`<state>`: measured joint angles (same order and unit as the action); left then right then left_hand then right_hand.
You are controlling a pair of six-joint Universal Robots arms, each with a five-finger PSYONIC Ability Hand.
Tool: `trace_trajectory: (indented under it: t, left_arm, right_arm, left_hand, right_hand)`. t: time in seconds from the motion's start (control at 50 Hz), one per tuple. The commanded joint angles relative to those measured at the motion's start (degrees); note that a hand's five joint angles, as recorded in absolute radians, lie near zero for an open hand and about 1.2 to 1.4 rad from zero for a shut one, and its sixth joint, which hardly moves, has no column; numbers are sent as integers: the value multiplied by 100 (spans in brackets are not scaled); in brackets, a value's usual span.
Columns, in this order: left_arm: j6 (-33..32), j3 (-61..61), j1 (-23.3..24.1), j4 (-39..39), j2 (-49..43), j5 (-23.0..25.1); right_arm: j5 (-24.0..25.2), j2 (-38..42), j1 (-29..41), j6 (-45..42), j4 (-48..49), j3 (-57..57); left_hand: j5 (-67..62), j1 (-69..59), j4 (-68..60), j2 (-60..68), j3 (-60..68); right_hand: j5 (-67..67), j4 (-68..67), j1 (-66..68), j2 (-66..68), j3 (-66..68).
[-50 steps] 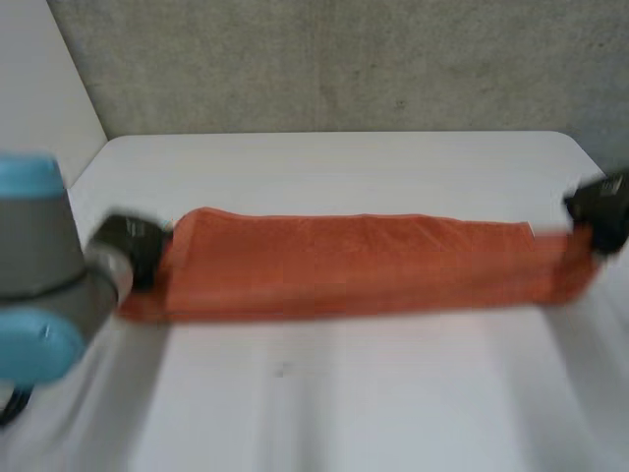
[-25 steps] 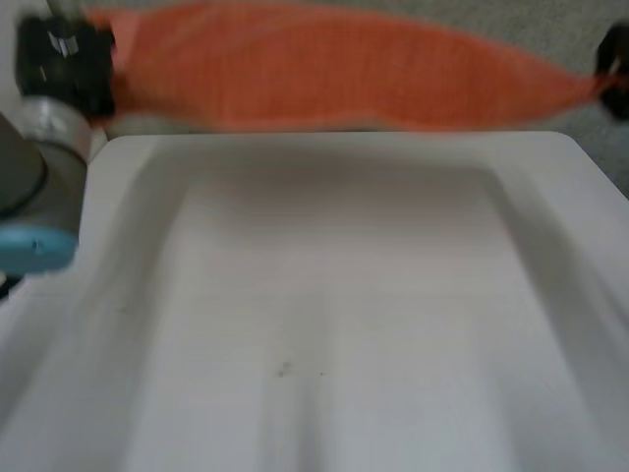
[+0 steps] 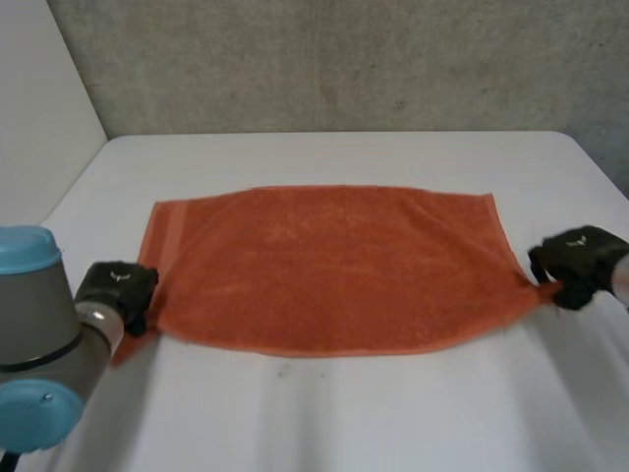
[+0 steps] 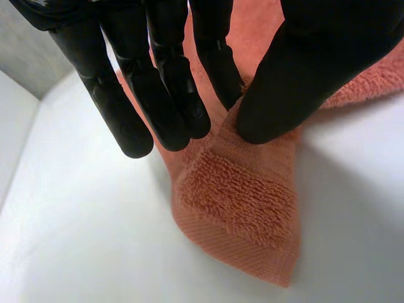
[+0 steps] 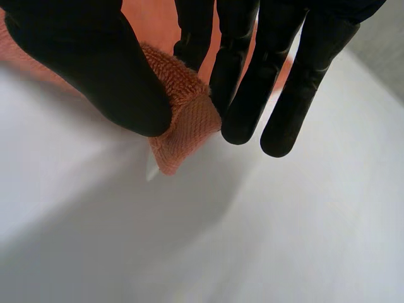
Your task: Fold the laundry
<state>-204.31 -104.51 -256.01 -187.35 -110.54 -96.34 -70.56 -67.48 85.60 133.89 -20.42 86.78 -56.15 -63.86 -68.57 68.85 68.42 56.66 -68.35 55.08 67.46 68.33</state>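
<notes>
White table (image 3: 344, 413) runs back to a grey wall (image 3: 344, 59) at 12 o'clock, and the orange towel (image 3: 329, 265) lies spread open across its middle. The left hand (image 3: 116, 290) is at the towel's 8 o'clock corner. Its thumb is pressed against its fingers with the hemmed corner pinched between them, and a flap of cloth lies past the fingertips. The right hand (image 3: 575, 261) is at the 4 o'clock corner, thumb and fingers nipped tight on just the tip of the cloth. Between the hands the near edge bows out toward 6 o'clock, while the far edge lies straight.

The step looks to be the first fold, with the near edge carried over to the far edge. To do it well, both hands should rise together and travel toward 12 o'clock at one pace. Keeping the cloth taut would pull out the bow, and each corner can then be set square on its far partner. The right pinch is shallow and could slip.

Room is good, with bare table at 6 o'clock and a free strip at 12. The table's edge lies near the right hand at 3 o'clock.
</notes>
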Motion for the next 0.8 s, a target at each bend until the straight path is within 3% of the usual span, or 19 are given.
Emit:
trace_trajectory:
  t: [0.02, 0.12, 0.22, 0.4, 0.48, 0.64, 0.8]
  left_arm:
    - [-3, -324, -115, 1524, 1147, 36]
    - [-108, -368, -72, 1746, 1474, 45]
    - [-319, -246, -1, 1650, 1484, 54]
    - [-311, 939, 122, 965, -34, 18]
    - [-302, 1625, 174, 823, -616, 1]
    - [-372, 3418, 236, 577, -2039, 1]
    - [-688, 3895, 254, -151, -2612, 45]
  right_arm:
    - [-626, -467, -474, -1523, -1386, 172]
    - [-653, -617, -501, -1779, -1395, 251]
    - [-486, -600, -466, -1412, -958, 172]
    - [-441, 199, -9, -23, 652, -240]
    - [-643, 788, 343, 383, 1154, -820]
    - [-1399, 1834, 606, 454, 1216, -1980]
    - [-1725, 2511, 782, 436, 1216, -2657]
  left_hand:
    - [-1385, -1614, -1143, 1115, 1158]
    - [-1385, -1614, -1143, 1115, 1158]
    - [-1385, -1614, -1143, 1115, 1158]
    - [-1385, -1614, -1143, 1115, 1158]
    - [-1385, -1614, -1143, 1115, 1158]
    - [-1385, -1614, -1143, 1115, 1158]
    - [-1385, -1614, -1143, 1115, 1158]
  right_hand:
    - [1334, -1165, 2492, 1254, 1167]
    - [1334, -1165, 2492, 1254, 1167]
    - [1334, -1165, 2492, 1254, 1167]
    - [1334, -1165, 2492, 1254, 1167]
    - [1334, -1165, 2492, 1254, 1167]
    - [1334, -1165, 2492, 1254, 1167]
    - [1334, -1165, 2492, 1254, 1167]
